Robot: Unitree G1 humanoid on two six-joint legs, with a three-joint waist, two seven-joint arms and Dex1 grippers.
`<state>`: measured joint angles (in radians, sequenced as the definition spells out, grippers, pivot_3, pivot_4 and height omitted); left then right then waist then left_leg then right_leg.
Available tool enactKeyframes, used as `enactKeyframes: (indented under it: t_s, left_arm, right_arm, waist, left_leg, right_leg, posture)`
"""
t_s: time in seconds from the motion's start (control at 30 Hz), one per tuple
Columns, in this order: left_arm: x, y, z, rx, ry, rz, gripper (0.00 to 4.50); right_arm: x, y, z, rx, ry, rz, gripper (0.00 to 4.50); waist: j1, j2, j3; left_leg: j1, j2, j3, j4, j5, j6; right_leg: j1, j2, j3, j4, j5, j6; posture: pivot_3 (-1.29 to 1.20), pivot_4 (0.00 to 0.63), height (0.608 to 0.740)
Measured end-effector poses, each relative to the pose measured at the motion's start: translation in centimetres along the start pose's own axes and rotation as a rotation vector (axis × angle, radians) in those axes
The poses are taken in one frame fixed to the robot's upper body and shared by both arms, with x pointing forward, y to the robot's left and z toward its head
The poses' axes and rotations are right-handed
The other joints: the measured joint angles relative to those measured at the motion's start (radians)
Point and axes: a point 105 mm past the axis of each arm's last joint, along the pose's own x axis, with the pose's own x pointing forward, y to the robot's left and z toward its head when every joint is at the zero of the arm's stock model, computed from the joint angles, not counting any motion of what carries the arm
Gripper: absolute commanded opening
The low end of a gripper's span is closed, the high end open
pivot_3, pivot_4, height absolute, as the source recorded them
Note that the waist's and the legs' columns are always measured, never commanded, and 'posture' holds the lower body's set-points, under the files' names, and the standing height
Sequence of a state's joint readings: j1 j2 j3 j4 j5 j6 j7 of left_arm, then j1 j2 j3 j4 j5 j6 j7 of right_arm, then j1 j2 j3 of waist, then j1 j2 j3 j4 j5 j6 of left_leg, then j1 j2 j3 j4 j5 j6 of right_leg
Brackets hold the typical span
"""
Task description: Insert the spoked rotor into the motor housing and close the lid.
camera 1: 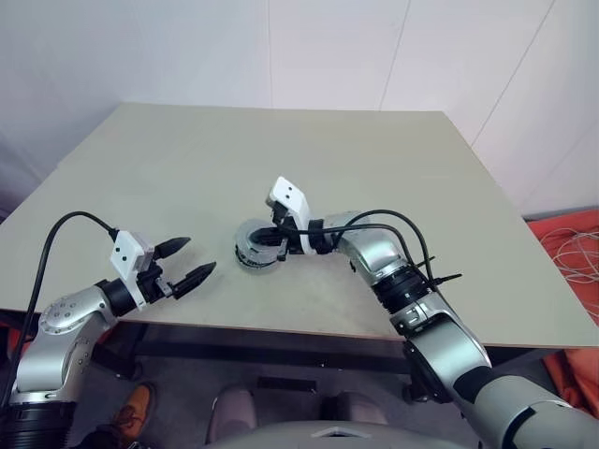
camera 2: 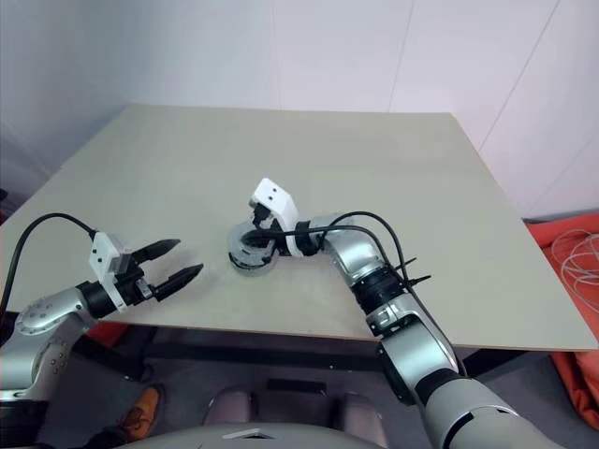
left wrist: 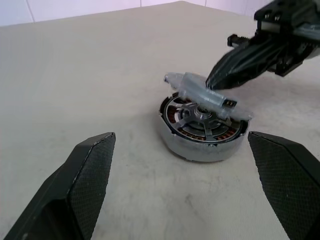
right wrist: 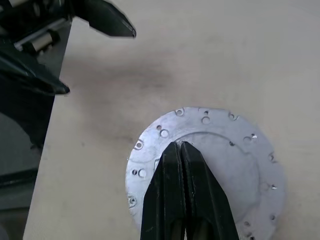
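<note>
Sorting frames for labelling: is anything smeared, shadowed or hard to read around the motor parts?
Left wrist view: the grey lid is smeared and ghostly above the sharp housing with its spoked rotor; the right tool tips are soft. Right wrist view: the lid is crisp, with a soft dark shadow on the table.

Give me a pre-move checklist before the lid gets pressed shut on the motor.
1. Rotor seated inside the housing: ok, spokes show within the rim.
2. Lid over the housing: ok, but tilted, one edge raised.
3. Lid flat and closed: not ok.
4. Right gripper shut, with its tips on the lid: ok.
5. Left gripper open and clear of the housing: ok.
6. Housing well onto the table: ok.
</note>
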<state>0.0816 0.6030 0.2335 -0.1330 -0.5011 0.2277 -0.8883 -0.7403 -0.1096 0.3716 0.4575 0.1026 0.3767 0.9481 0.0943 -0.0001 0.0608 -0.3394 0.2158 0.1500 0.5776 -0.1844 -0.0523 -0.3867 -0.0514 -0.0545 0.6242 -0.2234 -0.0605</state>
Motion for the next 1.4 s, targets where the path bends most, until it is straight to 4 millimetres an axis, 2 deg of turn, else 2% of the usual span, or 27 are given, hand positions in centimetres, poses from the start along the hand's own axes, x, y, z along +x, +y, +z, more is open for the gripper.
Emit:
enactKeyframes:
  t_s: [0.13,0.4,0.53,0.7,0.83,1.17,1.2,1.4]
  left_arm:
    - [-0.1,0.0,-0.1,-0.004,0.002,0.004,4.50]
    - [-0.1,0.0,-0.3,-0.008,0.006,0.008,4.50]
    - [-0.2,0.0,-0.3,-0.009,0.007,0.009,4.50]
    - [-0.2,-0.1,-0.4,-0.012,0.009,0.009,4.50]
    - [-0.3,-0.1,-0.4,-0.009,0.012,0.004,4.50]
    - [-0.1,0.0,0.0,0.000,0.004,-0.002,4.50]
    - [-0.1,0.0,0.0,0.000,0.004,-0.002,4.50]
    - [-0.1,0.0,-0.1,-0.003,0.006,-0.001,4.50]
  right_arm:
    - [0.8,0.1,-1.2,-0.006,0.029,0.004,0.04]
    - [1.3,-0.1,-1.1,-0.047,0.038,0.003,0.04]
    - [0.8,-0.1,-0.5,-0.022,0.019,0.019,0.04]
    - [-0.5,-0.1,1.6,-0.005,-0.057,0.042,0.04]
    - [-1.4,-0.2,1.5,-0.003,-0.042,0.060,0.90]
    - [-1.0,-1.3,0.4,-0.023,0.003,0.056,4.30]
    - [-1.0,-1.5,0.5,-0.035,0.008,0.052,4.43]
    - [-0.2,-1.7,-0.3,-0.052,0.024,0.052,4.43]
  waist:
    - [-0.002,0.000,0.000]
    - [-0.002,0.000,0.000]
    - [-0.002,0.000,0.000]
    - [-0.001,0.000,0.000]
    - [-0.001,0.000,0.000]
    - [-0.002,0.000,0.000]
    - [-0.002,0.000,0.000]
    - [-0.001,0.000,0.000]
  left_leg:
    - [0.000,0.000,0.000,0.000,0.000,0.000]
    - [0.002,0.001,0.000,0.000,0.000,0.000]
    - [0.001,0.001,0.000,0.000,0.000,0.000]
    - [0.001,0.001,0.000,0.000,0.000,0.000]
    - [0.001,0.001,0.000,0.000,0.000,0.000]
    - [0.000,0.001,0.000,0.000,0.000,0.000]
    - [0.000,0.001,0.000,0.000,0.000,0.000]
    - [-0.004,0.001,0.000,0.000,0.000,0.000]
  right_leg:
    - [0.000,0.000,0.000,0.000,0.000,0.000]
    - [0.001,0.000,0.000,0.000,0.000,0.000]
    - [0.001,0.000,0.000,0.000,0.000,0.000]
    - [0.000,0.000,0.000,0.000,0.000,0.000]
    - [0.000,0.000,0.000,0.000,0.000,0.000]
    - [0.000,0.000,0.000,0.000,0.002,-0.004]
    - [-0.001,0.000,0.000,0.000,0.002,-0.004]
    - [-0.004,0.000,0.000,0.000,0.003,-0.006]
  posture:
    - [0.00,0.000,0.740]
    - [0.00,0.000,0.740]
    - [0.00,0.000,0.740]
    - [0.00,0.000,0.740]
    - [0.00,0.000,0.740]
    - [0.00,0.000,0.740]
    - [0.00,0.000,0.740]
    - [0.00,0.000,0.740]
